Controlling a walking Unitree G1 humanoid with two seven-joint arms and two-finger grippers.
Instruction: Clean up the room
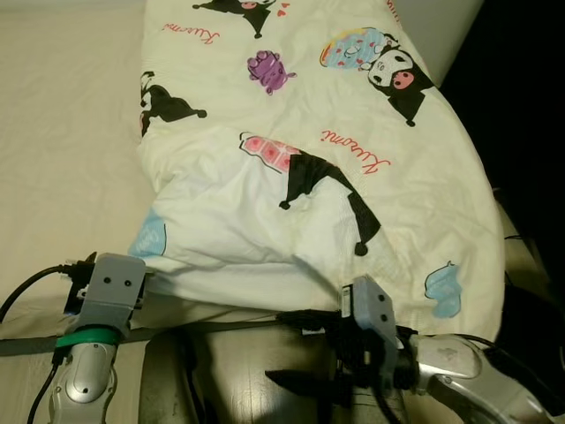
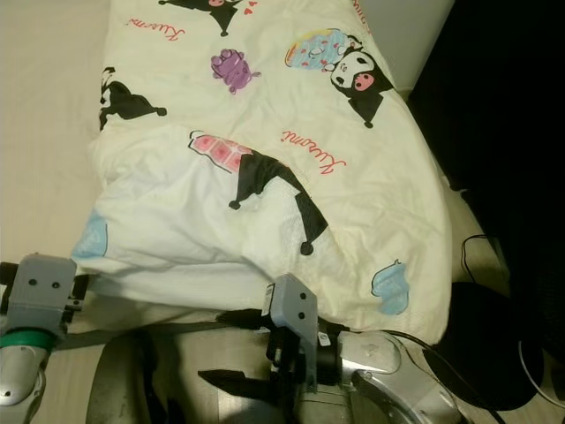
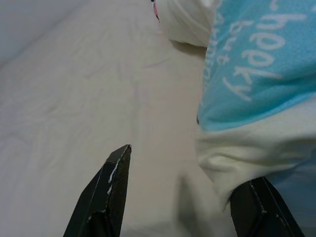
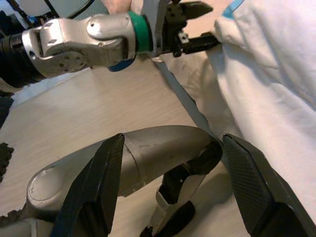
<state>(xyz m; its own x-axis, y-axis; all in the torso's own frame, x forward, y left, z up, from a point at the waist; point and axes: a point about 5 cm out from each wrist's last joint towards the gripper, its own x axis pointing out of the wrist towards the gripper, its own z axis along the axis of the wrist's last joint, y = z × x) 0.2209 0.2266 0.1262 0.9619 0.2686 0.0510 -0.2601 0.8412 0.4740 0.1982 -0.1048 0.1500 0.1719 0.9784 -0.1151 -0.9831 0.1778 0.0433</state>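
Your left gripper [image 3: 187, 197] at the cartoon-print quilt's [image 1: 353, 177] near edge on the bed [image 1: 62, 132], jaws wide around its corner, your right gripper [image 4: 168, 192] low beside it, jaws wide and empty.

On the cream quilt [image 1: 335, 177] you can read red script "Kuromi", printed upside down from your view, beside the black cartoon figure near the middle; the same word shows again near the top edge [image 1: 190, 34]. In the left wrist view, a light blue patch [image 3: 256, 64] on the quilt carries white lettering: "cheeky" reads clearly, with "but" beside it. A further word beside them is too blurred to read.
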